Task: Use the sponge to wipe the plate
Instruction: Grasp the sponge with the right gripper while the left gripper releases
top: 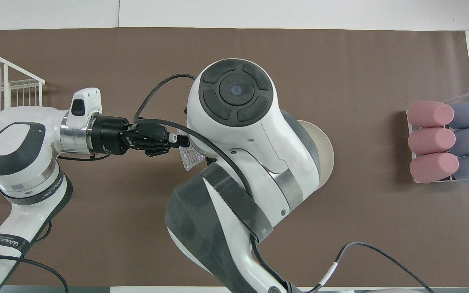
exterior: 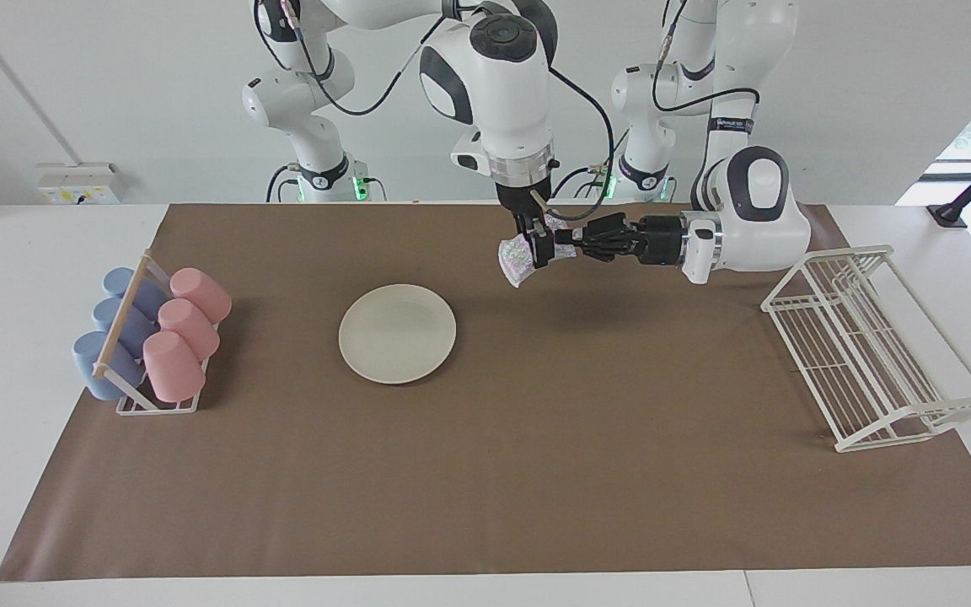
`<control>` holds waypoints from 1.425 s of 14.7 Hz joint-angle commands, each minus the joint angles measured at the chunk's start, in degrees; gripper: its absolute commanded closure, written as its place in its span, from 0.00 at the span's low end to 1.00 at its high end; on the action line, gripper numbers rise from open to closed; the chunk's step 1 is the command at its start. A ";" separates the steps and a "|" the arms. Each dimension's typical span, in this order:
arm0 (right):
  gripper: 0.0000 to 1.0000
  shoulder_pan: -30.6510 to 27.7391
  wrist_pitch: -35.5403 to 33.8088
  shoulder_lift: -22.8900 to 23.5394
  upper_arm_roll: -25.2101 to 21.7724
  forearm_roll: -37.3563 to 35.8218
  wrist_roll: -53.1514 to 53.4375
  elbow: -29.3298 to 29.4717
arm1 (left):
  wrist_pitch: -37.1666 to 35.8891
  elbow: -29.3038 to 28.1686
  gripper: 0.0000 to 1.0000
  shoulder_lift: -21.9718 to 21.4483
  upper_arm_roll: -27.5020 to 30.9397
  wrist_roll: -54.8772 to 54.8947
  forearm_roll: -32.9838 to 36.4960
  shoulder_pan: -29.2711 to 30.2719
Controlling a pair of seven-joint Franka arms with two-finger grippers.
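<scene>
The cream-white plate [exterior: 397,333] lies flat on the brown mat, about midway along the table; in the overhead view only its rim [top: 325,150] shows past the right arm. The silvery mesh sponge [exterior: 514,258] hangs in the air above the mat, beside the plate toward the left arm's end. My left gripper [exterior: 565,240] reaches in level and is shut on one edge of the sponge [top: 189,156]. My right gripper [exterior: 536,250] points straight down at the sponge's middle. In the overhead view the right arm's own body hides it.
A rack of pink and blue cups [exterior: 152,337] stands at the right arm's end of the mat. A white wire dish rack [exterior: 865,346] stands at the left arm's end.
</scene>
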 commanded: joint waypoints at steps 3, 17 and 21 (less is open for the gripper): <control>1.00 -1.58 1.63 -1.68 -0.13 0.62 -0.45 -2.56 | -0.87 -0.65 1.00 -0.23 0.89 1.11 -1.38 -0.75; 1.00 -14.60 19.32 -11.76 -0.83 0.62 -4.64 -32.10 | 4.93 0.93 0.00 -3.30 1.16 -7.84 0.63 -3.83; 1.00 -14.78 29.31 -15.21 -0.74 0.71 -5.63 -44.65 | 8.08 5.32 0.00 -4.01 1.16 -16.10 14.59 -3.56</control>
